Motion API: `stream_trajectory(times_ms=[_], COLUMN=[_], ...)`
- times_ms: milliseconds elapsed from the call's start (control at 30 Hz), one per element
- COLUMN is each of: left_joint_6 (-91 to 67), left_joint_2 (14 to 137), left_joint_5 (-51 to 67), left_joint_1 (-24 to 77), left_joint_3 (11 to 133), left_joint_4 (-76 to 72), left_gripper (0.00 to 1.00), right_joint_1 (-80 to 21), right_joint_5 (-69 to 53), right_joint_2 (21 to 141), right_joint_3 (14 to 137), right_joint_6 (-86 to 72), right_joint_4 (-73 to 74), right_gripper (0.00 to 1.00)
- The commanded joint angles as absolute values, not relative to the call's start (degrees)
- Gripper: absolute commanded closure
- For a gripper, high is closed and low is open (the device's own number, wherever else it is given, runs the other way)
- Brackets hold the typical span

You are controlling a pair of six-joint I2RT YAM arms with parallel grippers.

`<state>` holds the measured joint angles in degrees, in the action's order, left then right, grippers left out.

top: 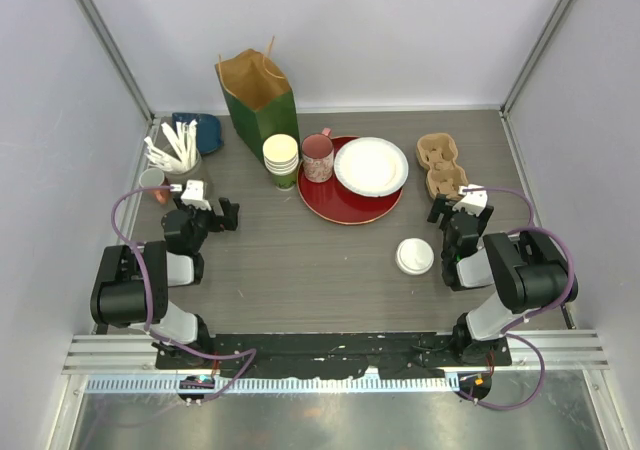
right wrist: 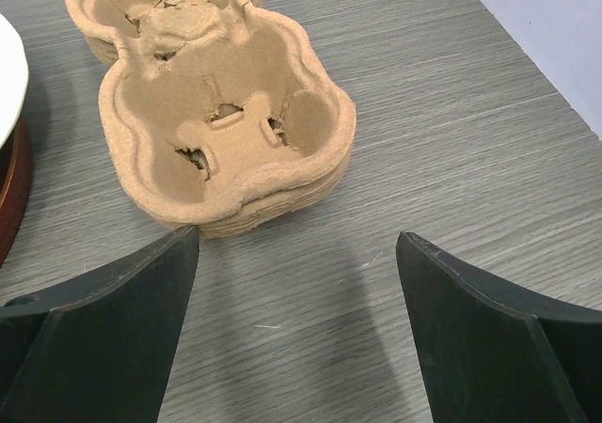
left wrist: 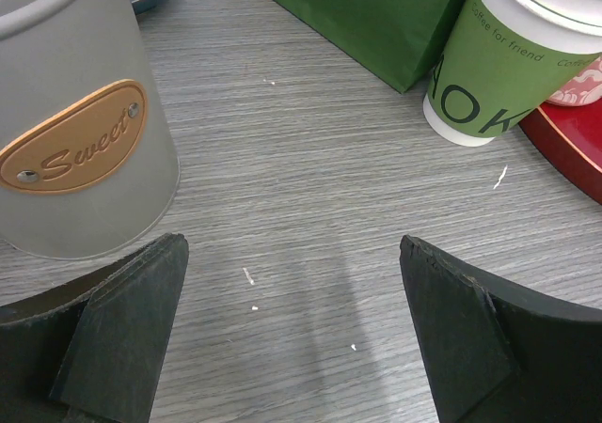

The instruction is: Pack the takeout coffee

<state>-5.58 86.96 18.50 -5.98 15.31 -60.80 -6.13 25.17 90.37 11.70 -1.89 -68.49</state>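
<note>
Green cup (left wrist: 494,80), top beyond frame edge.

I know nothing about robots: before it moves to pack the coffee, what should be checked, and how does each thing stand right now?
1. Left gripper open and empty: ok.
2. Right gripper open and empty: ok.
3. Green cups stacked upright beside the red tray: ok.
4. Lids on the cups: not ok; the white lids sit apart on the table.
5. Cup carriers unobstructed ahead of the right gripper: ok.
6. Paper bag standing upright: ok.
</note>
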Motion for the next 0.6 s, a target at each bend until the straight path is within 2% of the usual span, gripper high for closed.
stream_trajectory(times_ms=[0,133,167,267,300,367,467,567], left_joint_6=[-5.2,-5.0,-6.4,-5.3,-3.7,-0.5,6.6,11.6], left_joint_2=[86.7,86.1,85.1,78.1,77.0,74.5,70.2,69.6], left_joint_5=[19.0,19.1,15.4,17.0,25.1,28.9,31.1,39.1], left_joint_1=[-6.0,-6.0,-6.0,-6.2,-6.2,-5.0,-1.4,1.7], left_joint_3=[16.5,16.3,16.5,23.7,26.2,29.8,32.0,39.8], left_joint_4=[-62.8,-63.2,-62.6,-44.1,-34.7,-29.9,-18.9,2.1], left_gripper=[0.0,0.0,0.0,0.02,0.05,0.11,0.12,0.21], right_joint_1=[-5.9,-5.9,-5.9,-5.9,-6.0,-5.9,-6.0,-5.9], right_joint_5=[29.2,31.6,32.8,33.8,34.4,33.9,30.6,25.5], right_joint_2=[86.3,81.6,80.2,72.0,69.3,62.1,55.6,52.2], right_joint_3=[12.5,11.4,10.9,9.0,9.1,11.4,16.1,20.4], right_joint_6=[-3.9,-4.8,-5.3,-5.8,-7.0,-10.4,-13.2,-14.1], right_joint_4=[-69.8,-67.7,-67.4,-64.2,-62.1,-52.8,-40.0,-30.6], right_gripper=[0.09,0.09,0.09,0.09,0.09,0.1,0.11,0.13])
